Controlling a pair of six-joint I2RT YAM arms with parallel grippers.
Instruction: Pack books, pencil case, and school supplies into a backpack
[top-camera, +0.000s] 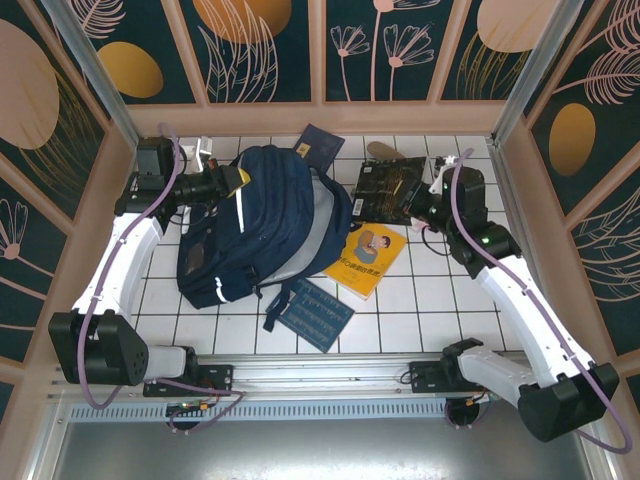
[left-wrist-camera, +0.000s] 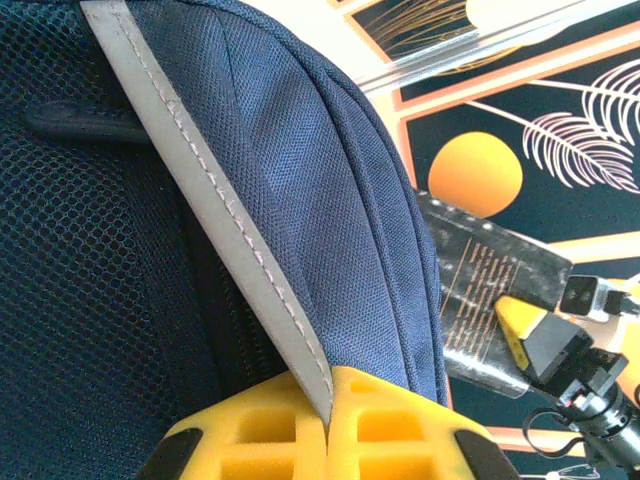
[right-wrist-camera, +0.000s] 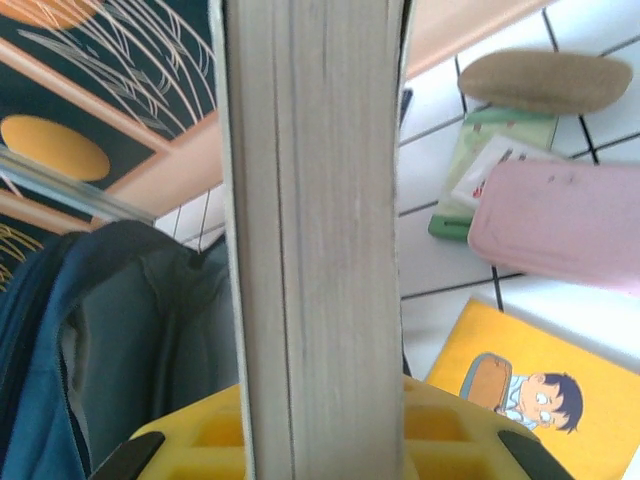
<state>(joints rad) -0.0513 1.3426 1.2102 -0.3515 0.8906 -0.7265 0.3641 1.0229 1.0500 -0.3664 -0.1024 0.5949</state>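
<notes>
The navy backpack (top-camera: 255, 230) lies at centre-left, mouth facing right. My left gripper (top-camera: 237, 180) is at its far rim, shut on the white reflective stripe (left-wrist-camera: 240, 250); the yellow jaws (left-wrist-camera: 330, 400) pinch it. My right gripper (top-camera: 422, 208) holds the black book (top-camera: 388, 190) tilted up off the table, and its pale page edge (right-wrist-camera: 315, 220) stands between the jaws. On the tiles lie the yellow book (top-camera: 368, 258), the blue book (top-camera: 315, 312) and the navy booklet (top-camera: 318, 146). The pink pencil case (right-wrist-camera: 565, 220), the tan oval piece (right-wrist-camera: 545, 80) and the green pack (right-wrist-camera: 490, 165) lie below the raised book.
Painted panels and metal posts wall in the white tiled table (top-camera: 430, 300) on three sides. A dark strap (top-camera: 275, 305) trails from the backpack toward the blue book. The arm bases and a rail run along the near edge.
</notes>
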